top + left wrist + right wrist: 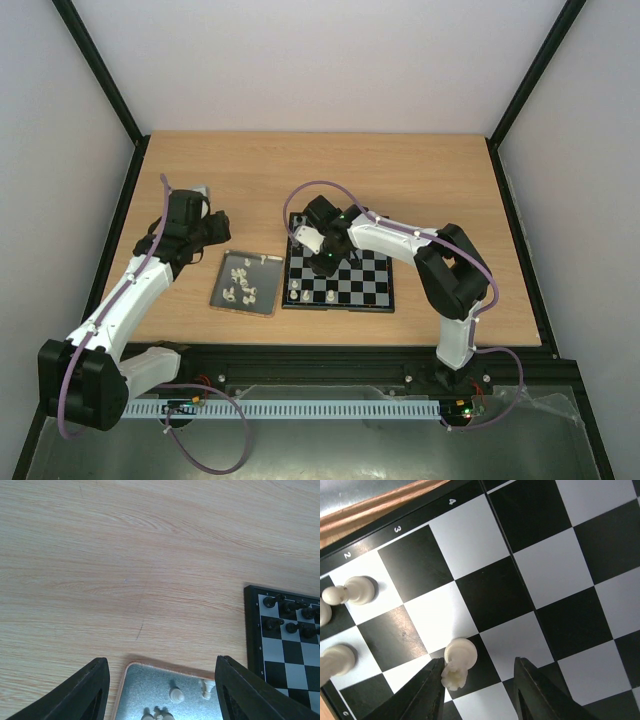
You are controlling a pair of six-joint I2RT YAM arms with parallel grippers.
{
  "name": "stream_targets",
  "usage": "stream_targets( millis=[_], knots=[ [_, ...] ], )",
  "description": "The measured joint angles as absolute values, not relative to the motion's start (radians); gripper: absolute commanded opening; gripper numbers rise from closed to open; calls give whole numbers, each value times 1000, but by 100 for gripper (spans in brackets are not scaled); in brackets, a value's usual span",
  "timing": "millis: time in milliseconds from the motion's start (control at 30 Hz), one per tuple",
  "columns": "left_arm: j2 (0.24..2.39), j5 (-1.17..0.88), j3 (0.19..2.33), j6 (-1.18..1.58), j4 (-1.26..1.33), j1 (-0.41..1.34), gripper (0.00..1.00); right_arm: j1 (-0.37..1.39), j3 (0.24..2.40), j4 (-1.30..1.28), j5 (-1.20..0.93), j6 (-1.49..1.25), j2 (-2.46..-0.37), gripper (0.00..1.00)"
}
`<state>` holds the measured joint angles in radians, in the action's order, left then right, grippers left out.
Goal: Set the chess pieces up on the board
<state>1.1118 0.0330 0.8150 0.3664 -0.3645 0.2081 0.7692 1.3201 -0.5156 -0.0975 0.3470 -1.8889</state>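
Observation:
The board lies in front of the right arm, with black pieces along its far edge and a few white chess pieces on its near left squares. My right gripper hangs low over the board, jaws apart. A white piece leans against its left finger, and a wide gap separates it from the right finger. Three more white pieces stand to the left. My left gripper is open over the tray's far edge, holding nothing.
A dark-grey tray with a tan edge sits left of the board and holds several loose white pieces. Bare wooden table stretches beyond both. Black frame posts and white walls close in the sides.

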Motion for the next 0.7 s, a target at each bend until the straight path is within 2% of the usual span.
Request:
stream_targets(
  millis=[267,700],
  knots=[
    [1112,29,815,366,-364,208,59,769,1348,-535,-113,338,-1904,20],
    [1116,14,815,366,-364,208,59,762,1341,-549,-109,321,-1891,11]
  ],
)
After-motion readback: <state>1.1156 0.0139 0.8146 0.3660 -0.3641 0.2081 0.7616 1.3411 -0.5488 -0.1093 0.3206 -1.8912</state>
